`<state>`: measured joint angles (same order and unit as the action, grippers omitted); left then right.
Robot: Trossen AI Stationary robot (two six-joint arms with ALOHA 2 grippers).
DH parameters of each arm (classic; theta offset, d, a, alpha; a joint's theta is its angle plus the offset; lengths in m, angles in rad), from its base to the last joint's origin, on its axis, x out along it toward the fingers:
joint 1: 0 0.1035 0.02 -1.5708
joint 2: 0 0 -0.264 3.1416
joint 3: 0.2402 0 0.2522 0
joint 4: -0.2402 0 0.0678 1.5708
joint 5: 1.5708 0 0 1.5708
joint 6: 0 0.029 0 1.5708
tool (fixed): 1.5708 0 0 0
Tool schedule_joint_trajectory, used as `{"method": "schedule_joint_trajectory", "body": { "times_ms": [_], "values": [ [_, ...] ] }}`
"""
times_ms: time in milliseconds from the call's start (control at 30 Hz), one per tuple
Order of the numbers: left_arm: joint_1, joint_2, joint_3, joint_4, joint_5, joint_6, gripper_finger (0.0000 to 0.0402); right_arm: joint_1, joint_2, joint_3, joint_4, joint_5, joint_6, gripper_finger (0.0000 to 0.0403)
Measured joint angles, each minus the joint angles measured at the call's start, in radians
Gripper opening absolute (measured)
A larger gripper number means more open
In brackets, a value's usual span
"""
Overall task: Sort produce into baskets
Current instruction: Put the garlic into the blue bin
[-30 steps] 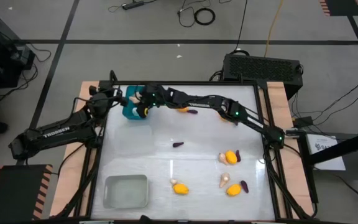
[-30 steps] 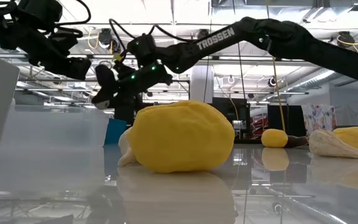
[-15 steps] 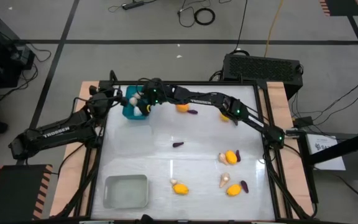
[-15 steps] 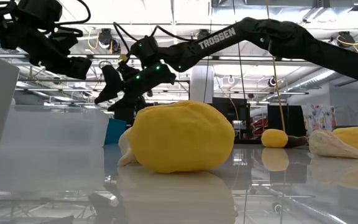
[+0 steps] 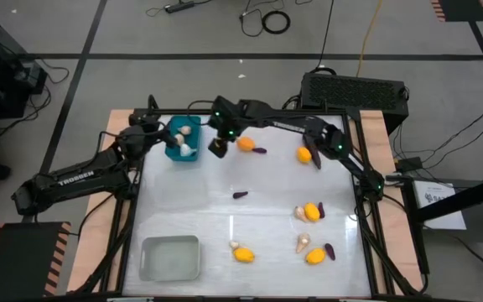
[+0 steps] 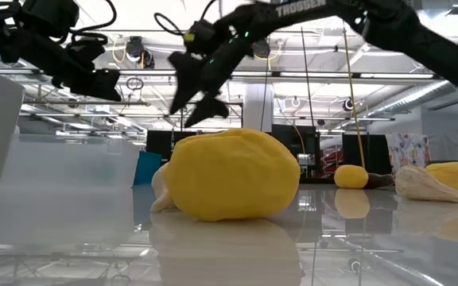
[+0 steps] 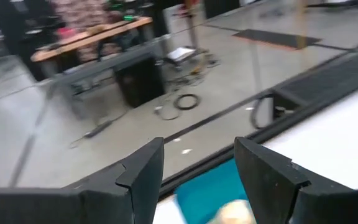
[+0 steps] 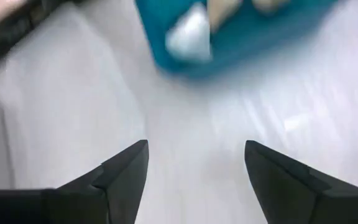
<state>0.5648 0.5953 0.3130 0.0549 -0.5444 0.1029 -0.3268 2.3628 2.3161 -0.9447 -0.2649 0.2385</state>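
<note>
The teal basket (image 5: 178, 143) stands at the table's far left with whitish garlic bulbs (image 5: 185, 132) inside. My right gripper (image 5: 219, 148) hangs open above the table just right of it, nothing between its fingers (image 8: 120, 174). My left gripper (image 5: 154, 134) waits open at the basket's left side; its wrist view shows the basket (image 7: 207, 190) beyond the fingers. Lemons (image 5: 246, 144), eggplants (image 5: 240, 195) and garlic bulbs (image 5: 302, 243) lie scattered on the table. The pale basket (image 5: 171, 257) sits at the near left.
A black box with cables (image 5: 355, 88) stands beyond the table's far right edge. In the low view a large lemon (image 6: 233, 175) lies close to the camera. Bare white tabletop stretches between the two baskets and through the middle.
My right gripper has drawn back from over the teal basket, rising and moving toward the table's right edge, and has tipped its fingers further downward. In the low view its fingers stand wider apart than a second ago. The basket has stayed in place.
</note>
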Motion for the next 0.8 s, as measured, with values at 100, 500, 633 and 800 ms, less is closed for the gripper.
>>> {"method": "schedule_joint_trajectory", "body": {
  "times_ms": [100,500,633,800],
  "values": [
    [0.000,0.000,0.000,0.030,0.099,0.009,0.0203,0.012,-0.046,0.000,-0.207,0.000,0.000,0.0258],
    [-0.003,0.000,0.000,0.097,0.443,0.012,0.0203,0.216,-0.086,-0.017,-0.625,0.008,0.012,0.0258],
    [-0.002,0.000,0.000,0.096,0.443,0.015,0.0203,0.326,-0.092,-0.018,-0.626,0.042,0.013,0.0258],
    [-0.002,0.000,0.000,0.094,0.443,0.010,0.0203,0.460,-0.130,-0.018,-0.626,0.176,0.018,0.0258]
  ]
}}
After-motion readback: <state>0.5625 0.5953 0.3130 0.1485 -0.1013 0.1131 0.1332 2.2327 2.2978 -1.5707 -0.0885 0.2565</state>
